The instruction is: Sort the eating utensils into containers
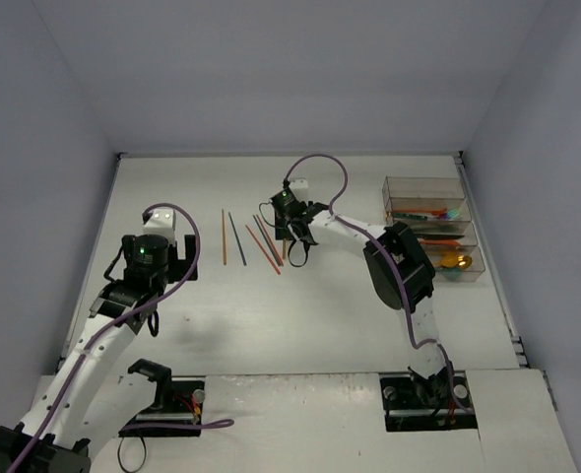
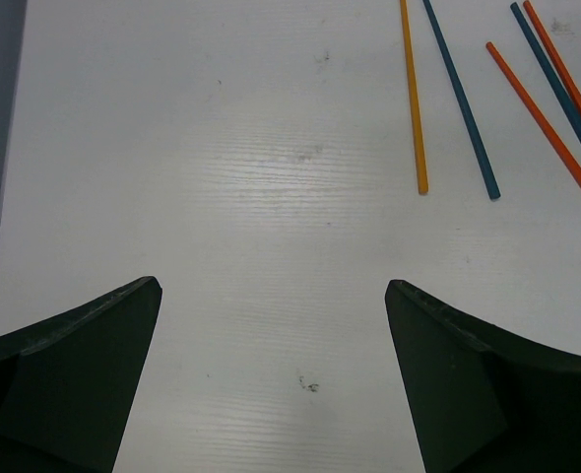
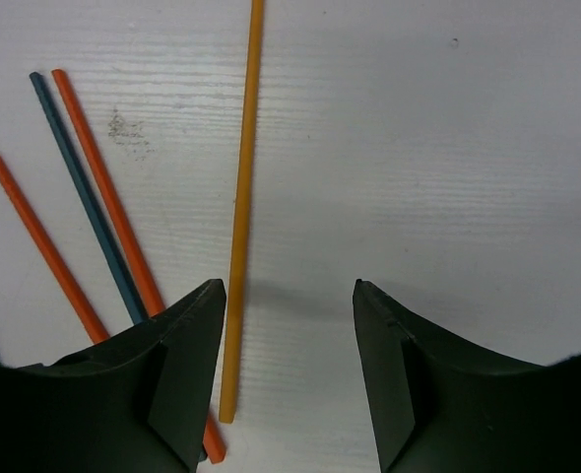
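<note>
White scuffed table (image 1: pixel 271 325), grey walls (image 1: pixel 271 69). Right gripper (image 3: pixel 289 325) has its jaws apart, straddling a slim yellow chopstick (image 3: pixel 241 227) — unclamped. Left gripper (image 2: pixel 271 325) gapes, released. Only the top view shows the clear plastic bins (image 1: pixel 423 183) — far right, coloured utensils (image 1: pixel 433 213) inside.

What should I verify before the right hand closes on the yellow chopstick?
1. Right hand open: ok, fingers stand apart.
2. Yellow chopstick between the fingers: ok, but off-centre, close to one finger.
3. Grasp point: ok, the fingers sit near the chopstick's middle.
4. Neighbours clear: not ok. The orange chopstick runs under that same finger and ends beside the yellow one's end.
5. Left hand out of the way: ok, open, apart from the chopsticks.
6. Room in the containers: cannot tell, too small in the top view.
</note>
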Robot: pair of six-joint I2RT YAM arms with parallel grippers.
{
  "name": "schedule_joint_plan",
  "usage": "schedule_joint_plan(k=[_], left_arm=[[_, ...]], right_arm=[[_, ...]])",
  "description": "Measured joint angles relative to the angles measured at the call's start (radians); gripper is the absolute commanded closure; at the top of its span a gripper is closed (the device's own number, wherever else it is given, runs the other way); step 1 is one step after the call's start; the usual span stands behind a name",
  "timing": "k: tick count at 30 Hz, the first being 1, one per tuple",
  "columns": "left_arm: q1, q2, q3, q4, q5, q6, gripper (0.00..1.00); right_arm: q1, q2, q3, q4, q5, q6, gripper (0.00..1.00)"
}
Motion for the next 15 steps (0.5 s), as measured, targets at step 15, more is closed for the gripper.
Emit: schedule_joint_plan(k=[15], left_arm=[[0.0,0.013,0.0,0.001,-0.023,0.013,0.03]], right_arm=[[0.005,0.066,0.039,0.017,0.021,0.062,0.61]])
